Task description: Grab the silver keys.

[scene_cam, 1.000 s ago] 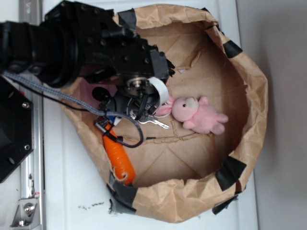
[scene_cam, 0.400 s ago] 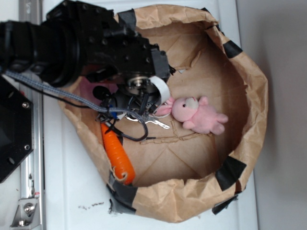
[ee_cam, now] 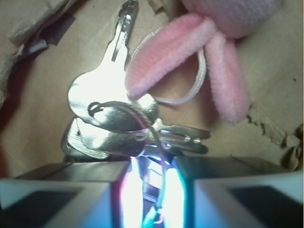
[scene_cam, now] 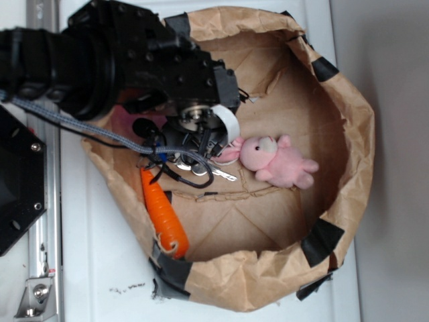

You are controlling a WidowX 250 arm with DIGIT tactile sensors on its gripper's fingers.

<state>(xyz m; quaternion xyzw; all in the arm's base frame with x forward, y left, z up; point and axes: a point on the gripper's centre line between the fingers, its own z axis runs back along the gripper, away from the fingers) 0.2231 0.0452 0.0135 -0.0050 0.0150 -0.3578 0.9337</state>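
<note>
I am working over a white tabletop [scene_cam: 100,268], on which sits one big crumpled brown paper bag [scene_cam: 348,168], rolled open like a basin and patched with black tape at the rim. Everything that matters lies on its floor.

Largest in the picture is my one black robot arm, reaching in from the left, with its gripper [scene_cam: 201,144] low inside the bag. Next comes one pink plush bunny [scene_cam: 281,161], lying on its side right of centre, then one orange carrot-shaped toy [scene_cam: 164,215] against the near-left wall. Smallest is the one bunch of shiny silver metal keys on a thin wire ring [ee_cam: 111,111]. From the wrist camera I count at least three keys, though they overlap and I cannot be sure of the total. The bunch rests on the paper directly ahead of the gripper [ee_cam: 152,190], with one of the bunny's ears lying across the top of it.

As for progress, I judge the approach done and the grab unfinished. The two pale fingers stand a narrow gap apart at the bottom of the wrist view, and the wire ring runs down into that gap. I cannot tell whether they have pinched it yet. The keys look flat on the bag floor, not lifted. Closing firmly and raising the bunch clear of the ear is what remains.
</note>
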